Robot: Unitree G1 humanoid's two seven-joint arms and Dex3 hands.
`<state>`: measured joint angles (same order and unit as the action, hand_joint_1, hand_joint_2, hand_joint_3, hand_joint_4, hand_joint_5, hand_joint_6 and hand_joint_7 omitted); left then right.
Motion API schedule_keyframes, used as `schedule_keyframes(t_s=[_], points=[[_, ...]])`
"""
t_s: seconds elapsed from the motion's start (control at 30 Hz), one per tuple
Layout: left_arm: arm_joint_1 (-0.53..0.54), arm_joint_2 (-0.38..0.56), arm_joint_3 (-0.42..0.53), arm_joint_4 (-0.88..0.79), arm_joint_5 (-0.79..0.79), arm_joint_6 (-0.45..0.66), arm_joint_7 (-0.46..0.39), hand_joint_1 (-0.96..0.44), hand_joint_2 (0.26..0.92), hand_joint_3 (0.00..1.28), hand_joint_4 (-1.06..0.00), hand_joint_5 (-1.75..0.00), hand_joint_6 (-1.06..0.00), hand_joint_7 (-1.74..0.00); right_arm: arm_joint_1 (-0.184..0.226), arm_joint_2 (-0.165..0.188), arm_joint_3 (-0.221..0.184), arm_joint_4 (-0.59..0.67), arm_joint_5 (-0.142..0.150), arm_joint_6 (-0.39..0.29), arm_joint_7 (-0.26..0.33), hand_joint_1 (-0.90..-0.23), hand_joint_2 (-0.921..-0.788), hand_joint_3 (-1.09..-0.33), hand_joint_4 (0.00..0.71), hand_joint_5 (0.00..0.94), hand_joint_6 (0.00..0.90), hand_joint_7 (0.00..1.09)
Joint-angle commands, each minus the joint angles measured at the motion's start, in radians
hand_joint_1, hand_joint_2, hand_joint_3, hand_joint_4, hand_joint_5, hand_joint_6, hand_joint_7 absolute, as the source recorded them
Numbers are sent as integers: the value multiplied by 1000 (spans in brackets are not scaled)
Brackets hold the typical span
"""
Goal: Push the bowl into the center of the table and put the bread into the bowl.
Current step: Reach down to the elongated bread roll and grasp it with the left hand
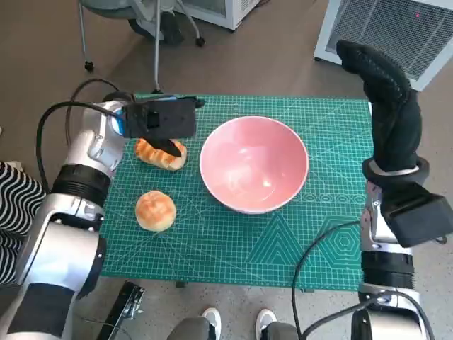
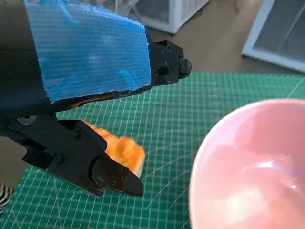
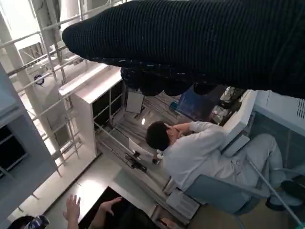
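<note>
Head view: our left hand (image 1: 164, 126) hovers over the elongated bread (image 1: 161, 154), fingers spread, holding nothing. Our right hand (image 1: 386, 99) is raised, released. Risk: an off-centre closure could squash or shove the bread toward the bowl (image 1: 255, 164) at worktop (image 1: 233, 248) centre.
</note>
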<state>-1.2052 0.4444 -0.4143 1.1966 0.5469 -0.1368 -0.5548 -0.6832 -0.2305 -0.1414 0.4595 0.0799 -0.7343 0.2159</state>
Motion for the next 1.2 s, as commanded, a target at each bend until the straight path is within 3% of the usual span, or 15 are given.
schedule_keyframes(t_s=[0.03, 0.73, 1.2], points=[[-42, -29, -42, 78, 46, 67, 8, -158, 709, 38, 1, 1, -106, -42, 39, -1, -2, -10, 9, 20, -3, -827, -921, -700, 212, 4, 21, 544], [-41, -49, -148, 134, 162, 143, 80, -253, 704, 23, 1, 1, -119, -21, 58, -4, -4, -37, 0, 32, -14, -810, -921, -702, 209, 1, 24, 545], [-12, -72, -152, 156, 161, 153, 181, -182, 703, 17, 1, 1, -132, -18, 61, -8, -7, -46, -6, 40, -18, -806, -921, -702, 210, 1, 21, 545]])
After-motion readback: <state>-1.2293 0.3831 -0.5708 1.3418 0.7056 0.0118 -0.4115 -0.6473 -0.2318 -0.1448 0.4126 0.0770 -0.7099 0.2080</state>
